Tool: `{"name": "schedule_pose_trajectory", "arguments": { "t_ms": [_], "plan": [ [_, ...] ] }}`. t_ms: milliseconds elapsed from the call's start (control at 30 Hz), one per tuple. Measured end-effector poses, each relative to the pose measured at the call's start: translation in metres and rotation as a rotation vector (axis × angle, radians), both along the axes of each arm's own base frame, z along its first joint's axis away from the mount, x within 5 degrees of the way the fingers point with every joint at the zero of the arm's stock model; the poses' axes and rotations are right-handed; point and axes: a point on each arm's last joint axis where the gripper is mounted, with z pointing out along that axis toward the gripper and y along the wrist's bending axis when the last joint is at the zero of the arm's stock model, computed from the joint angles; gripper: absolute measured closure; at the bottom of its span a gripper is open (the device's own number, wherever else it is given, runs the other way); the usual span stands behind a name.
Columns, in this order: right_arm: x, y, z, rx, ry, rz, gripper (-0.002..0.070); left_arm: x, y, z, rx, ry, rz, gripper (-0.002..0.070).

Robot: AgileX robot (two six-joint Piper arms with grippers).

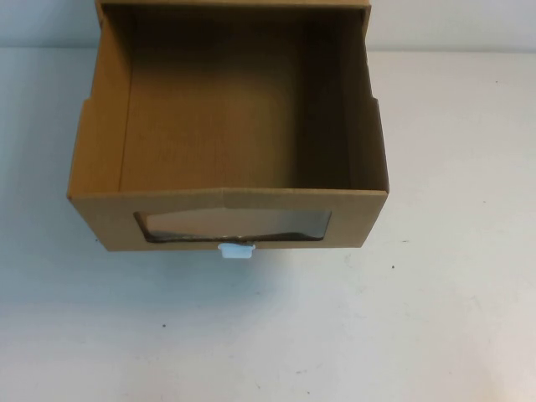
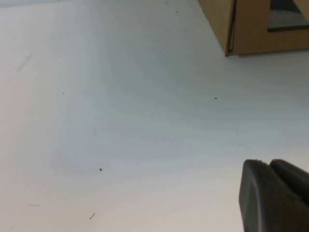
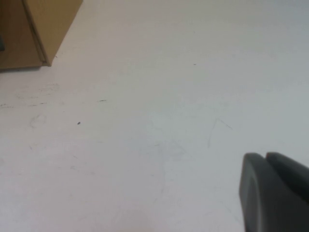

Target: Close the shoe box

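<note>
The brown cardboard shoe box [image 1: 100,213] stands at the far middle of the white table, its drawer pulled out toward me and empty inside. Its front has a clear window [image 1: 234,224] with a wavy lower edge and a small white tab [image 1: 237,249] below it. Neither gripper shows in the high view. My left gripper [image 2: 268,163] is shut and empty, low over the bare table, with a box corner [image 2: 251,29] ahead of it. My right gripper [image 3: 264,155] is shut and empty over the table, with the box's other corner [image 3: 48,19] ahead.
The box's outer sleeve [image 1: 356,7] shows only as an edge at the top of the high view. The white table [image 1: 268,335] spreads in front of the box and to both sides, with small dark specks and faint scuffs.
</note>
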Motion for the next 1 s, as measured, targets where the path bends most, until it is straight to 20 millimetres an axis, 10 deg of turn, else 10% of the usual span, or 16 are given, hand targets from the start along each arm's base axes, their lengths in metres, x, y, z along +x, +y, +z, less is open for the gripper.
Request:
{"name": "schedule_pose_trajectory", "arguments": {
  "t_ms": [467, 1000],
  "plan": [
    [0.0, 0.0, 0.0, 0.0, 0.0, 0.0, 0.0689, 0.0, 0.0, 0.001, -0.054, -0.004, 0.012, 0.068],
    [0.0, 0.0, 0.0, 0.0, 0.0, 0.0, 0.0689, 0.004, -0.001, 0.03, -0.664, -0.268, 0.077, 0.068]
  ]
}}
